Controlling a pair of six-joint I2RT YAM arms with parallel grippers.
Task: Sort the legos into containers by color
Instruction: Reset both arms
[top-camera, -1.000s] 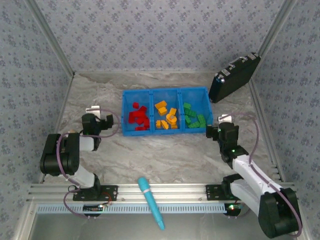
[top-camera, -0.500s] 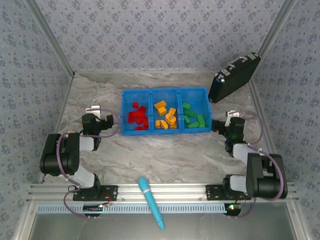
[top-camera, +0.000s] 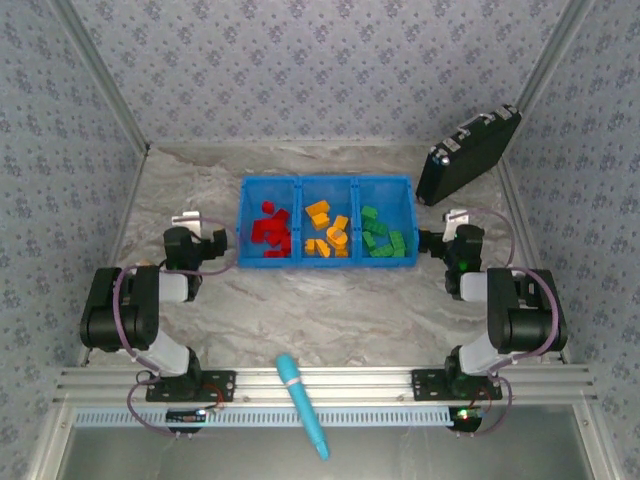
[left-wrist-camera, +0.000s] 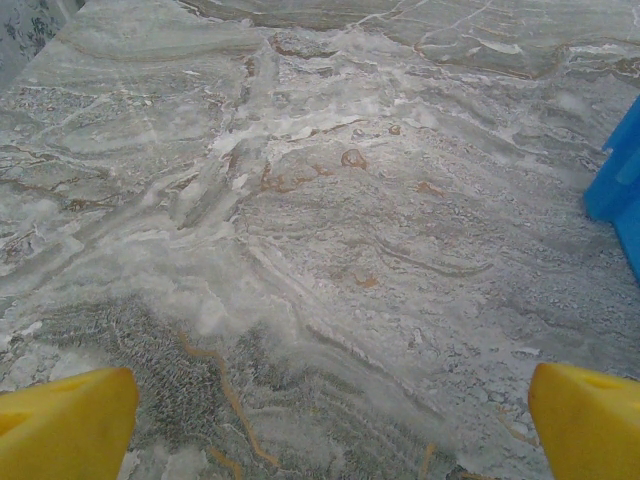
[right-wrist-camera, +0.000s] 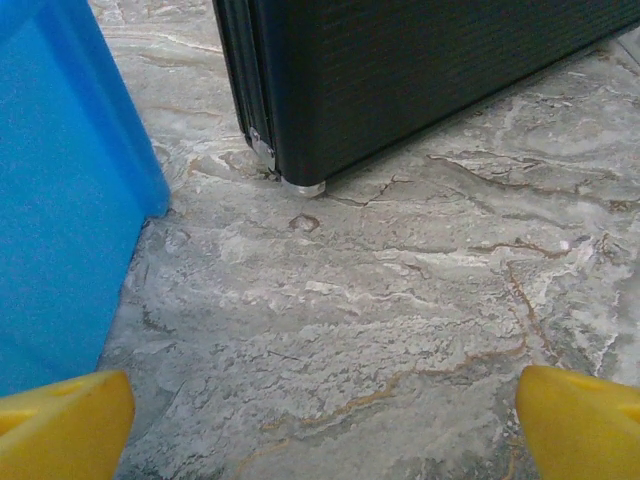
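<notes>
Moved forward since the earlier view, my right arm (top-camera: 515, 320) parks the right tool (top-camera: 447, 228) beside the blue bin (top-camera: 328, 263), jaws wide, empty. My left tool (top-camera: 200, 230) is wide and empty too. All bricks (top-camera: 325, 235) lie sorted red, orange, green by compartment; sorting appears complete.

We see a matt, marble-patterned tabletop (left-wrist-camera: 330, 250) with a faintly grainy look, a smooth bright-blue plastic bin (right-wrist-camera: 60, 200), and a finely ribbed black hard case (right-wrist-camera: 420, 70) capped with a shiny metal corner (right-wrist-camera: 300, 187).
</notes>
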